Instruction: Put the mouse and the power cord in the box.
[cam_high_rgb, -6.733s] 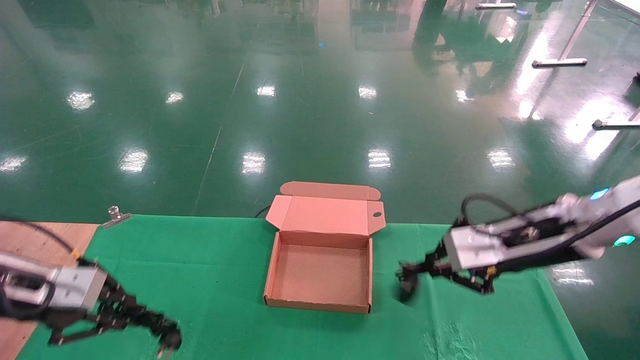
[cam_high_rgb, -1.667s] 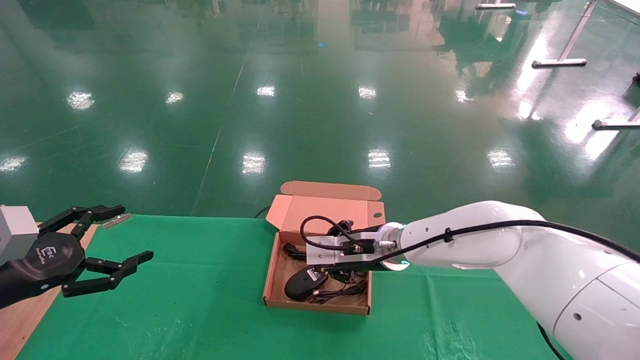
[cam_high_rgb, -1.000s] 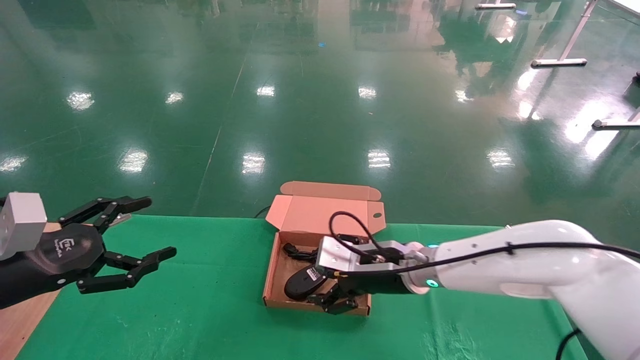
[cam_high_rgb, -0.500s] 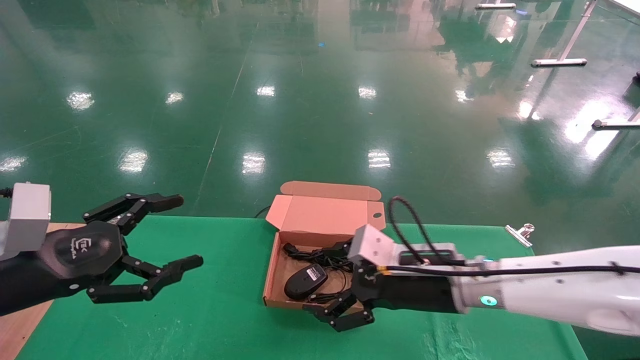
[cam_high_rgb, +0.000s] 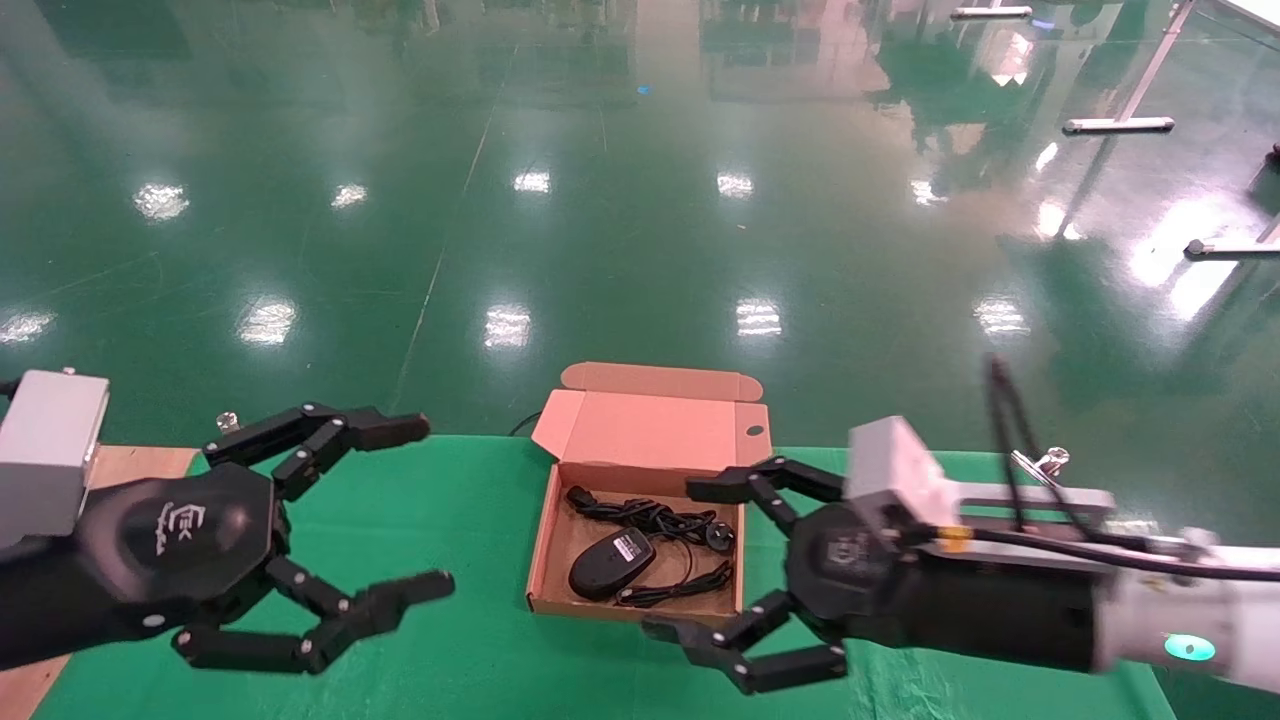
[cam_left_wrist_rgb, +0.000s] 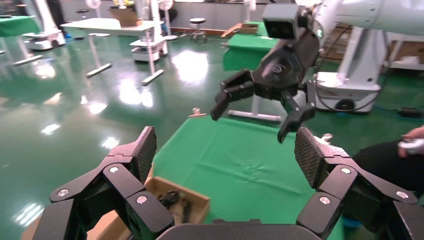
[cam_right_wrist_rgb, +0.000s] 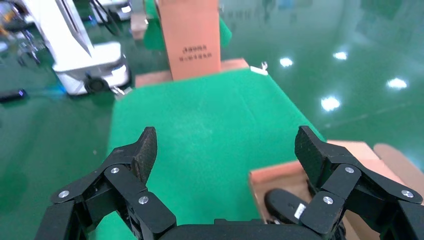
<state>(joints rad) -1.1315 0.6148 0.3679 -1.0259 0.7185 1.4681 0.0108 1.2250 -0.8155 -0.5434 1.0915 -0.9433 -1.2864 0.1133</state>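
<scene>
The brown cardboard box (cam_high_rgb: 634, 607) sits open at the middle of the green cloth, its lid (cam_high_rgb: 650, 430) folded back. Inside lie the black mouse (cam_high_rgb: 610, 563) with its white label and the looped power cord (cam_high_rgb: 650, 520). My right gripper (cam_high_rgb: 680, 560) hovers open just right of the box, holding nothing. My left gripper (cam_high_rgb: 415, 508) hangs open to the left of the box, also holding nothing. The right wrist view shows that gripper (cam_right_wrist_rgb: 225, 150) above the cloth, with the box (cam_right_wrist_rgb: 280, 172) and mouse (cam_right_wrist_rgb: 285, 205) beside one finger. In the left wrist view, my left gripper (cam_left_wrist_rgb: 226, 152) faces across the cloth toward the right gripper.
Metal clips hold the green cloth (cam_high_rgb: 470, 650) at the back left (cam_high_rgb: 228, 420) and back right (cam_high_rgb: 1040, 465). Bare wooden tabletop (cam_high_rgb: 120, 462) shows at the far left. A tall cardboard carton (cam_right_wrist_rgb: 192, 40) stands beyond the table's far end in the right wrist view.
My right gripper has pulled back out of the box toward the right and opened wide. The mouse and cord stay lying inside. My left gripper has drifted closer to the box.
</scene>
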